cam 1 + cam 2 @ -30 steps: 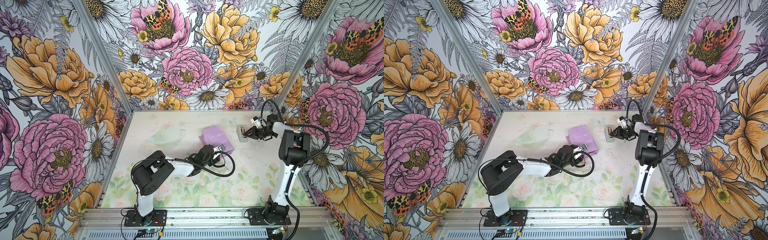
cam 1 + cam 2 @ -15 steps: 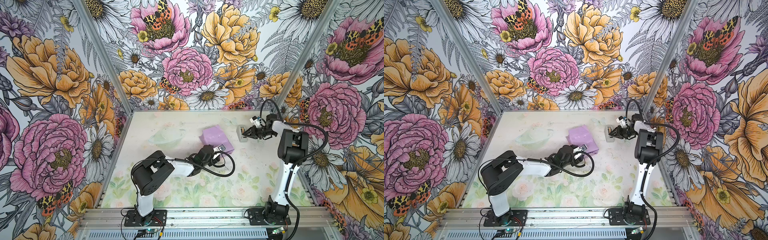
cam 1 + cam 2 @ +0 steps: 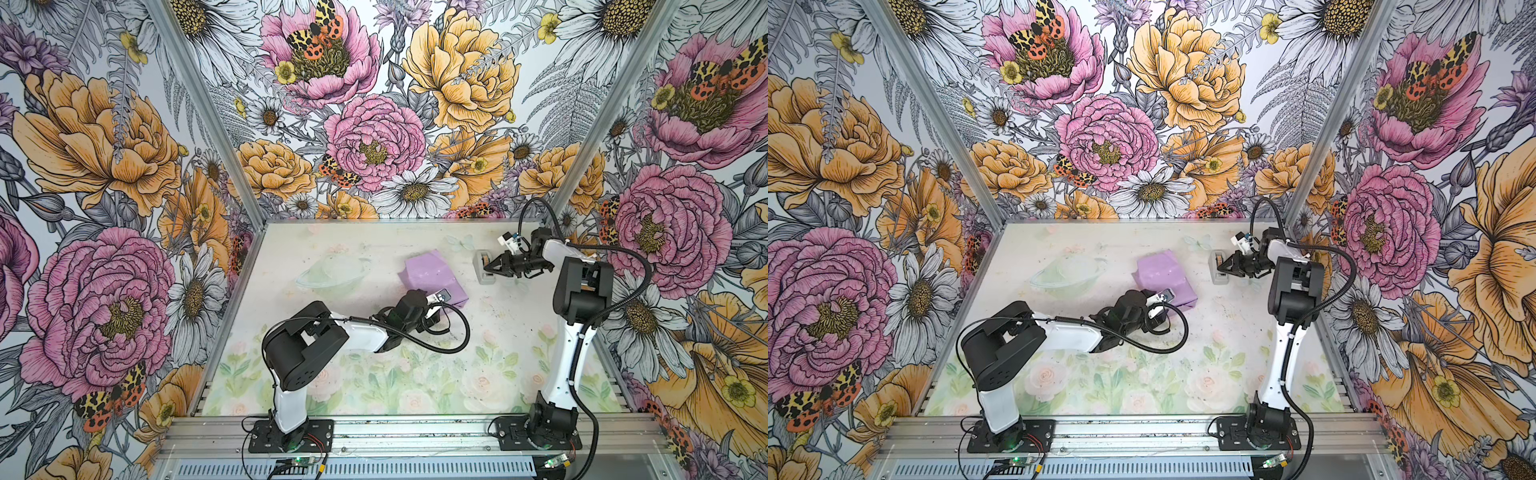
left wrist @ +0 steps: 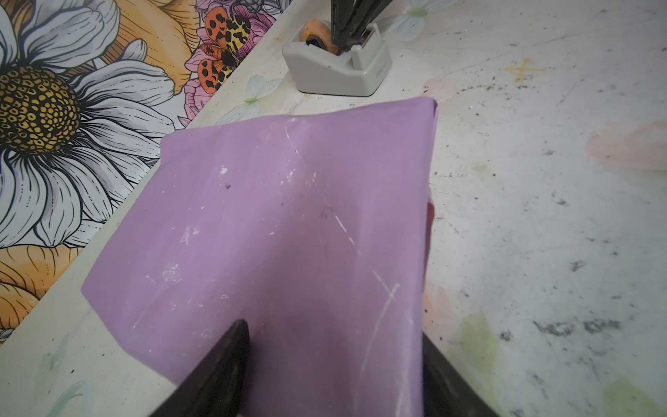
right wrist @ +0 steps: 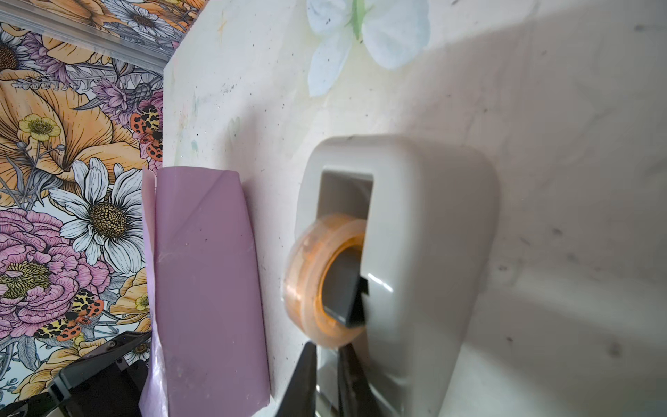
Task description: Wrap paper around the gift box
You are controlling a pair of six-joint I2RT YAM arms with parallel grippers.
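Note:
The paper (image 3: 428, 274) shows its glossy lilac face and is folded round the gift box, which is hidden under it; the parcel (image 3: 1163, 270) lies at the middle of the table. My left gripper (image 4: 334, 330) straddles the parcel's near end, one finger on each side, gripping it through the paper (image 4: 288, 216). My right gripper (image 3: 487, 270) is at the grey tape dispenser (image 3: 480, 279) to the right of the parcel. In the right wrist view its fingertips (image 5: 329, 346) sit just under the tape roll (image 5: 306, 281), nearly together, with a clear strip of tape between them.
The dispenser (image 4: 335, 68) stands a short way beyond the parcel's far corner, near the back right of the table. The flowered back wall (image 3: 374, 145) and side walls enclose the table. The left arm's cable (image 3: 457, 332) loops over the table in front of the parcel.
The right gripper's jaws have narrowed at the dispenser. The left gripper and the parcel have not moved.

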